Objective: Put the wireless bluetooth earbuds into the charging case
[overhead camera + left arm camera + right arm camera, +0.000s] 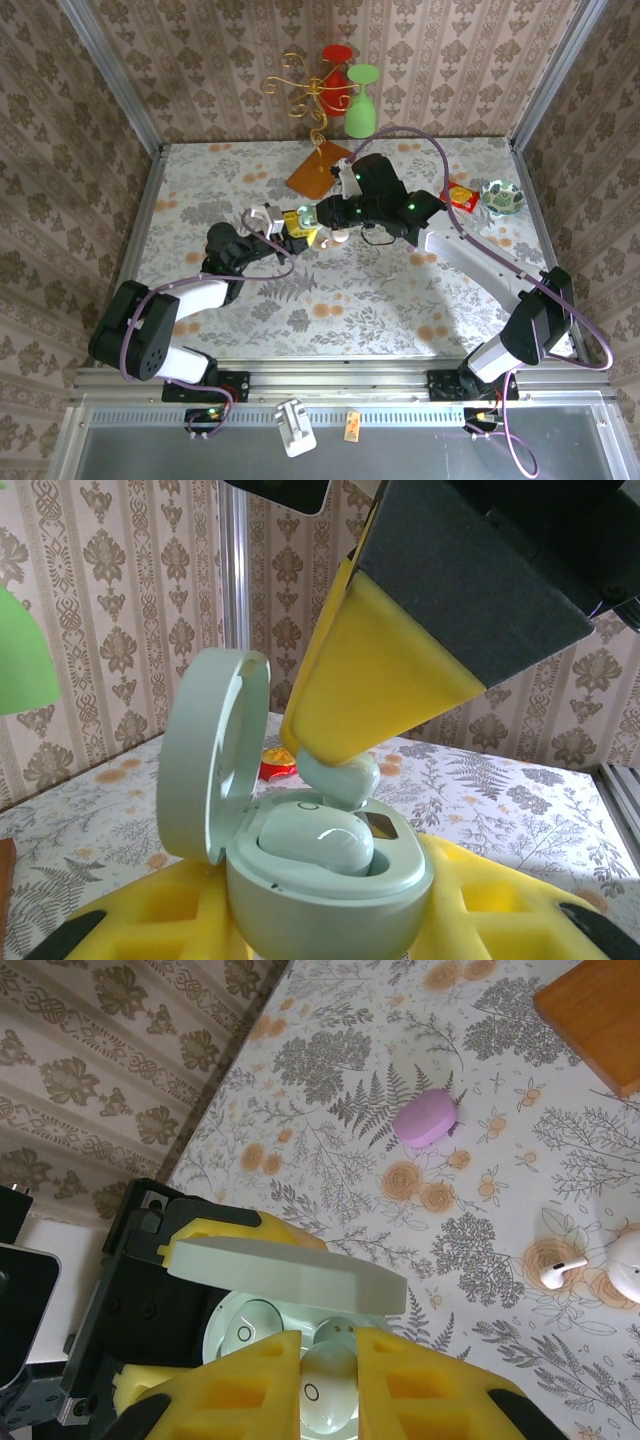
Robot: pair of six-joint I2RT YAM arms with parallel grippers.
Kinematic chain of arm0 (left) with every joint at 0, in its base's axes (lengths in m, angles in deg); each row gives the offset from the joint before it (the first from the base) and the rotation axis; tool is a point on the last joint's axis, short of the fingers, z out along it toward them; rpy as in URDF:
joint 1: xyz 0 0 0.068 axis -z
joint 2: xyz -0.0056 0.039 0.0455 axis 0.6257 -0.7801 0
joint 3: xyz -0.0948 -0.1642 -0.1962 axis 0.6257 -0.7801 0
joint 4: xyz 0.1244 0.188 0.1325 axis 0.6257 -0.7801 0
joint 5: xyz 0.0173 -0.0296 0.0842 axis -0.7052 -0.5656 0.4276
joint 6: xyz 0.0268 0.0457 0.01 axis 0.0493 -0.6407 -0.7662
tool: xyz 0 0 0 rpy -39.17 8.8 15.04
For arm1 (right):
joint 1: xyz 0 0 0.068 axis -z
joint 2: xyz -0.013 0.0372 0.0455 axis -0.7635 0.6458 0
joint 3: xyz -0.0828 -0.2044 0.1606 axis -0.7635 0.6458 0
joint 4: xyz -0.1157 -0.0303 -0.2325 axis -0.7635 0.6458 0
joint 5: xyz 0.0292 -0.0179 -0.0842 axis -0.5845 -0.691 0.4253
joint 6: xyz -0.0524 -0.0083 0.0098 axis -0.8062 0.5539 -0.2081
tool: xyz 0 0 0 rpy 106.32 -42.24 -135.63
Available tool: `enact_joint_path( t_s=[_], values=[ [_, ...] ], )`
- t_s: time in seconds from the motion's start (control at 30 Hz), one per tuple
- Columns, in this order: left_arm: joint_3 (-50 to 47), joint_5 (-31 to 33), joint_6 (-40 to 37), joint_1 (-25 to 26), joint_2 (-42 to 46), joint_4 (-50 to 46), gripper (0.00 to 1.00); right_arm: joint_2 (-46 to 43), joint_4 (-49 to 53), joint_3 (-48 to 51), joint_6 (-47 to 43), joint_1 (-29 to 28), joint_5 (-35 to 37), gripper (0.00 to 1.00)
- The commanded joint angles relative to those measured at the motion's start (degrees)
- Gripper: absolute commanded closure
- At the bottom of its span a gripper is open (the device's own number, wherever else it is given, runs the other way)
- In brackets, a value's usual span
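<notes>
I see the charging case [330, 890], a rounded pebble of smooth pale mint plastic, gripped upright by my left hand [293, 225] between its yellow foam pads. Its round lid [215, 755] is hinged open and stands up on the left side. A seated earbud [318, 842], glossy, whitish-mint and bean-shaped, lies in one well of the case with a small dark-gold contact patch at its right end. My right hand [328, 1372] is closed on a held earbud [340, 773] of the same pale colour, pinched between two blocky yellow foam fingers [380, 670] backed by matte black plastic. That bud hangs just above the case's rim, close beside the seated one; I cannot tell whether they touch. In the right wrist view the worktop [480, 1190] is covered by a cloth printed with grey ferns and orange blossoms. A lilac oval case [425, 1120] lies on it, well apart from a white stemmed earbud [563, 1272] and an orange wooden board [595, 1005].
</notes>
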Motion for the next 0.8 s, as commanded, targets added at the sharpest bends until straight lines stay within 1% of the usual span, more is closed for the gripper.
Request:
enact_joint_path(
  t_s=[0.0,0.17,0.53,0.63,0.77],
  values=[
    [1.7,-0.1,1.8,0.3,1.2,3.2,0.71,0.4,-0.4,1.0,0.4,0.5,-0.2,0.81],
    [1.6,0.2,1.4,0.2,1.5,3.2,0.71,1.3,-0.6,0.7,0.5,0.5,-0.5,0.8],
    [1.6,0.2,1.0,0.2,1.0,3.1,0.71,-0.6,-0.8,0.9,0.4,0.5,-0.2,0.59],
    [1.3,0.4,0.4,0.3,1.0,3.0,0.71,-2.7,-2.0,2.1,-0.3,0.5,0.2,0.52],
    [0.9,0.3,-0.5,0.2,1.3,2.4,0.71,-6.6,-5.5,5.0,-1.1,0.5,0.2,0.46]
  ],
)
